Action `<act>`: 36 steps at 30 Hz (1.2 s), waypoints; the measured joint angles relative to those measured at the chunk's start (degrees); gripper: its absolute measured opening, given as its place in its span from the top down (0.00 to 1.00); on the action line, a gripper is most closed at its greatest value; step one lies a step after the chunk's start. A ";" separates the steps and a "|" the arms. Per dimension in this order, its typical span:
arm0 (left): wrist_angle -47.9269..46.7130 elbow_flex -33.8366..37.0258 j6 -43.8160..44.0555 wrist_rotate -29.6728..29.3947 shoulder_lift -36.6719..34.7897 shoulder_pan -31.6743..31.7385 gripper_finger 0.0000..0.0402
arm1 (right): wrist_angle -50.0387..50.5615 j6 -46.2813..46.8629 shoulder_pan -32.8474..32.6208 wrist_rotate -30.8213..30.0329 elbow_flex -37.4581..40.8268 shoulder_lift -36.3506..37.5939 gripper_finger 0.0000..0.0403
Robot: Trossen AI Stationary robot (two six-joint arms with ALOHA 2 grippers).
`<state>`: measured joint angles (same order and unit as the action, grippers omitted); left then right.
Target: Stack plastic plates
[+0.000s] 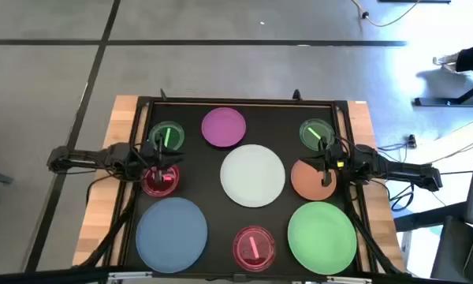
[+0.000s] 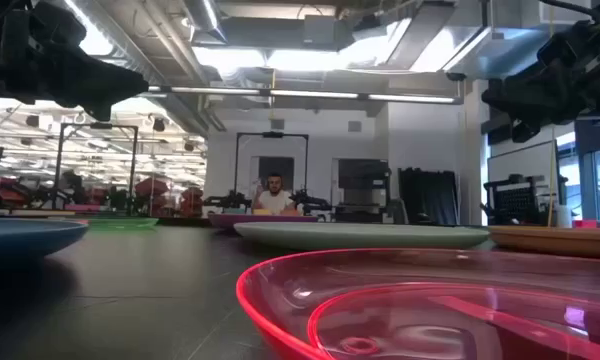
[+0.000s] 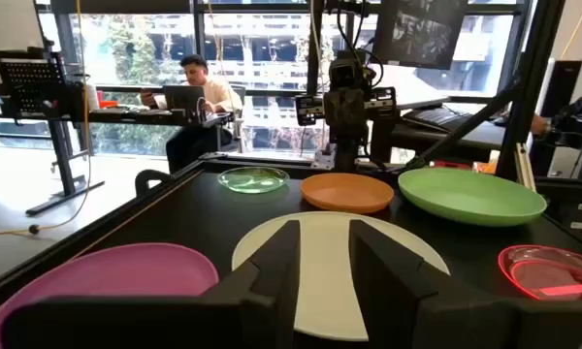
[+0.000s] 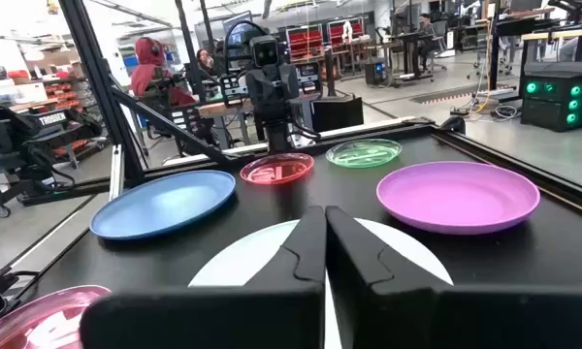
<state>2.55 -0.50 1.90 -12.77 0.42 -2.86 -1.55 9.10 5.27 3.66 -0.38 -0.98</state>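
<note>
Several round plates lie flat and apart on the black mat: a large white one (image 1: 253, 175) in the middle, a large blue one (image 1: 172, 229), a large green one (image 1: 322, 237), a purple one (image 1: 223, 127), an orange one (image 1: 307, 183), two small translucent green ones (image 1: 167, 136) (image 1: 316, 132) and two small red ones (image 1: 160, 182) (image 1: 254, 246). My left gripper (image 1: 164, 160) hovers open between the left small green and red plates, facing the white plate (image 3: 322, 242). My right gripper (image 1: 325, 163) hovers shut over the orange plate's far edge, also facing the white plate (image 4: 272, 254).
A raised black frame (image 1: 244, 101) borders the mat on the wooden table. Narrow strips of bare mat separate the plates. In the low view both arms hang well above the plates. People sit at desks in the room beyond the table.
</note>
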 joint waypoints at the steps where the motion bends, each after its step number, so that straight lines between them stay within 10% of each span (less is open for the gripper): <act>1: 0.00 -0.01 0.00 0.02 -0.01 0.00 0.79 | 0.00 0.00 -0.01 0.00 0.00 0.00 1.00; 36: 0.13 -0.01 -6.24 -1.38 0.01 0.00 0.79 | -0.01 0.00 0.00 0.00 0.00 -0.01 1.00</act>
<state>2.68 -0.51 -4.34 -14.15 0.43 -2.87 -1.56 9.10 5.27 3.66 -0.38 -0.99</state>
